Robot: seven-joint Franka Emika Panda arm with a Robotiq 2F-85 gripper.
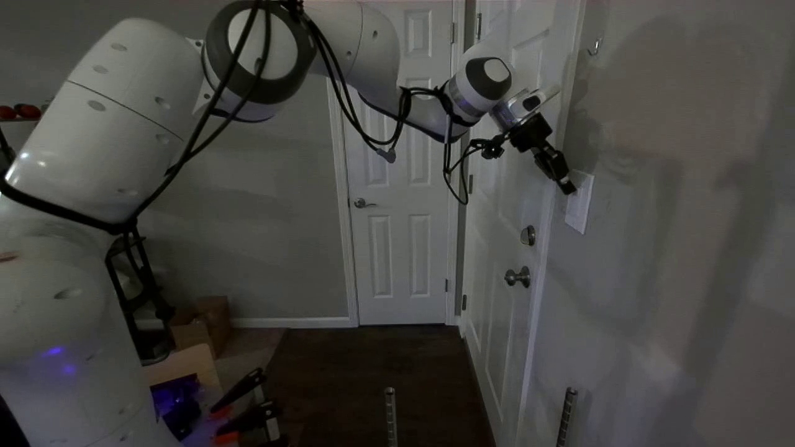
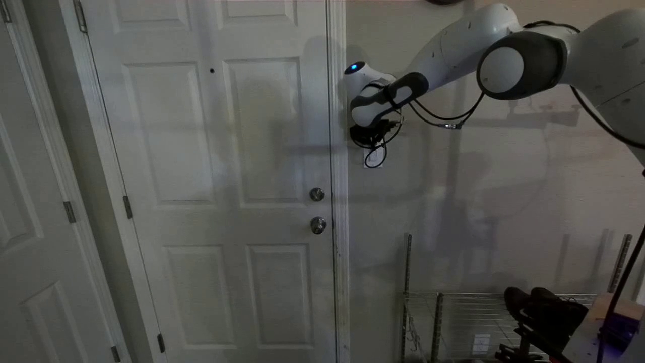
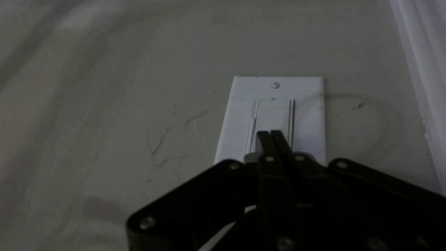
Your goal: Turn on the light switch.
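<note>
The light switch (image 1: 579, 203) is a pale upright plate on the grey wall beside the door frame. In the wrist view the light switch (image 3: 273, 113) shows a tall narrow paddle with a thin slider at its side and a screw above. My gripper (image 1: 567, 186) is tilted down toward it, with fingertips together and nothing between them. In the wrist view the gripper (image 3: 270, 132) covers the lower plate, its tips in front of the paddle's middle. I cannot tell whether they touch it. In an exterior view the arm's cable loop partly covers the light switch (image 2: 374, 157), and the fingertips are hidden.
The white door (image 1: 506, 186) stands close beside the plate, with a round knob (image 1: 517, 277) and a deadbolt (image 1: 528, 235) below gripper height. A wall hook (image 1: 595, 47) is above. A wire shelf (image 2: 468, 297) with upright posts stands low along the wall. Cables hang from the arm.
</note>
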